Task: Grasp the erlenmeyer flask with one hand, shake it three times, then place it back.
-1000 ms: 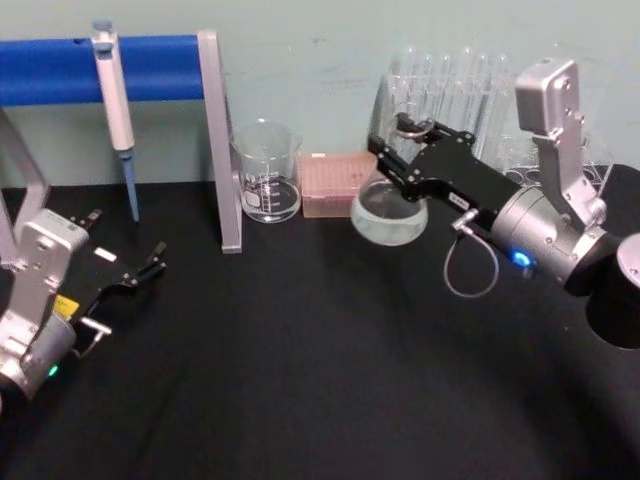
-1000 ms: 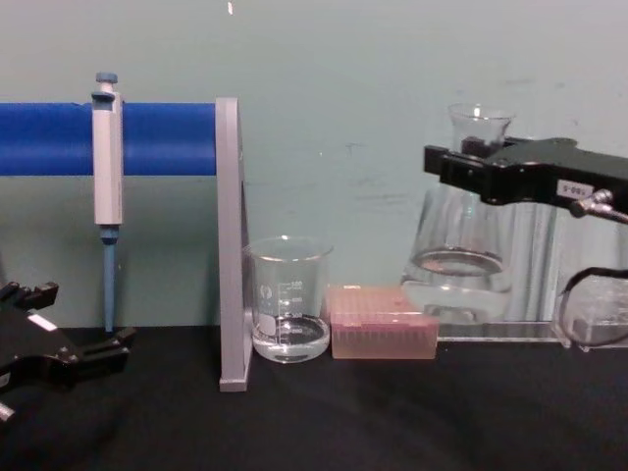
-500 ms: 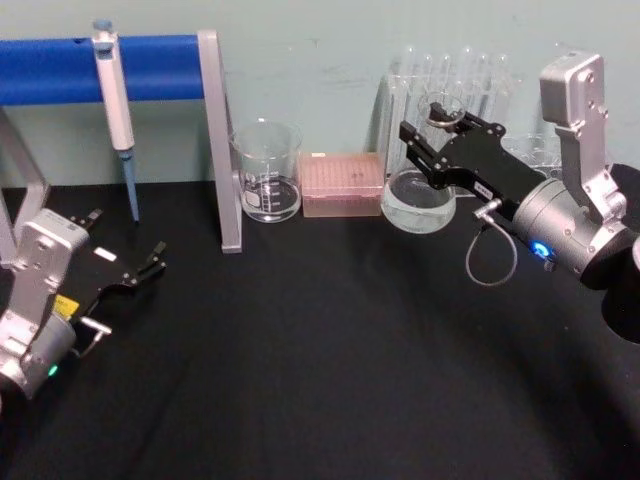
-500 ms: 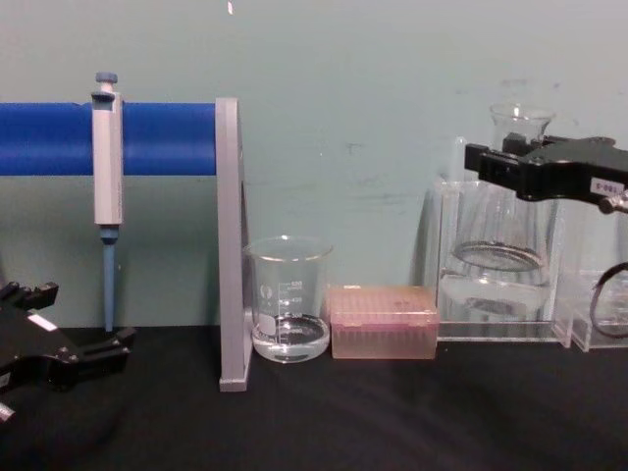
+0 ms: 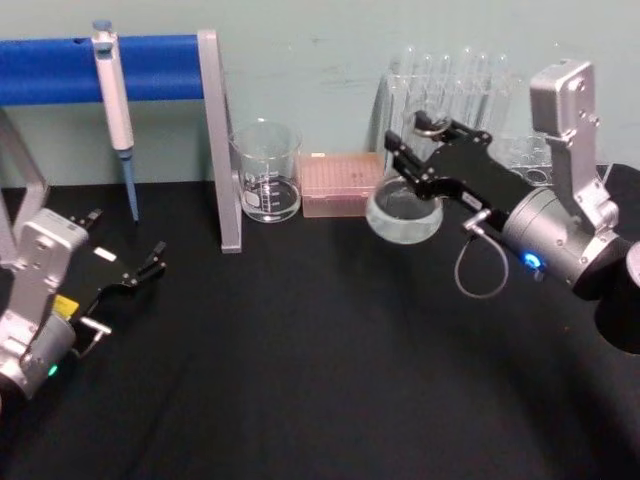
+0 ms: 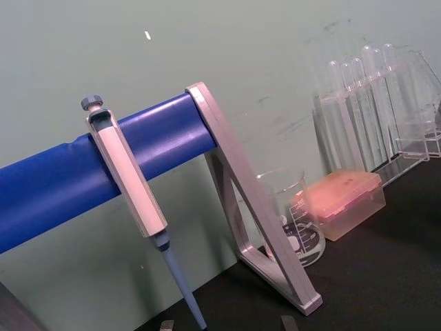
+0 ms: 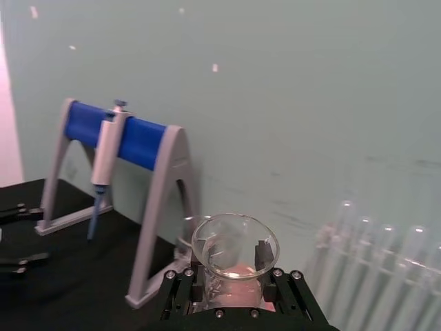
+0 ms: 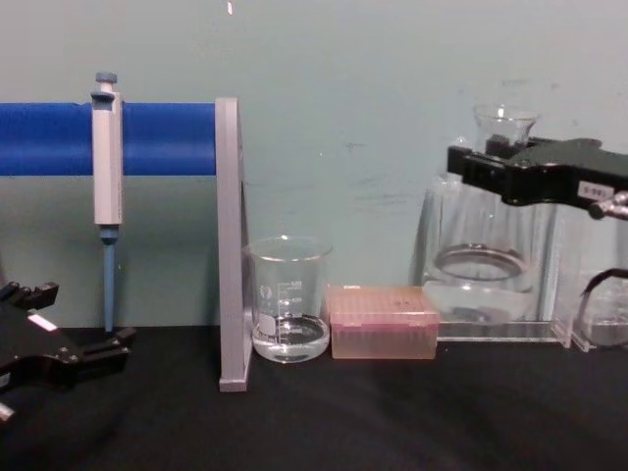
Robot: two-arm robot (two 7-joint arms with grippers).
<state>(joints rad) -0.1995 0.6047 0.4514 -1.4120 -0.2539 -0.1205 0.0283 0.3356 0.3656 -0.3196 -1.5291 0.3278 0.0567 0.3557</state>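
Left gripper point(image 5: 152, 258) parked far left of the working gripper, fingers spread, holding nothing. White label point(image 8: 41, 322) on it, print unreadable. Pipette point(image 8: 106, 157) hung on blue stand point(image 8: 167, 137), no legible marking. Beaker point(image 8: 287, 299) well left of right gripper point(image 5: 420, 150): white graduations present, figures not readable. Pink box point(image 8: 381, 322) left of and below its jaws. Erlenmeyer flask point(image 8: 479, 280) clamped at the neck by right gripper, body hanging below the jaws, liquid in the base; printing not made out, clearance above table undeterminable. Small white label point(image 8: 595, 189) on right gripper illegible. Test tubes point(image 5: 450, 75) behind that gripper, partly blocked.
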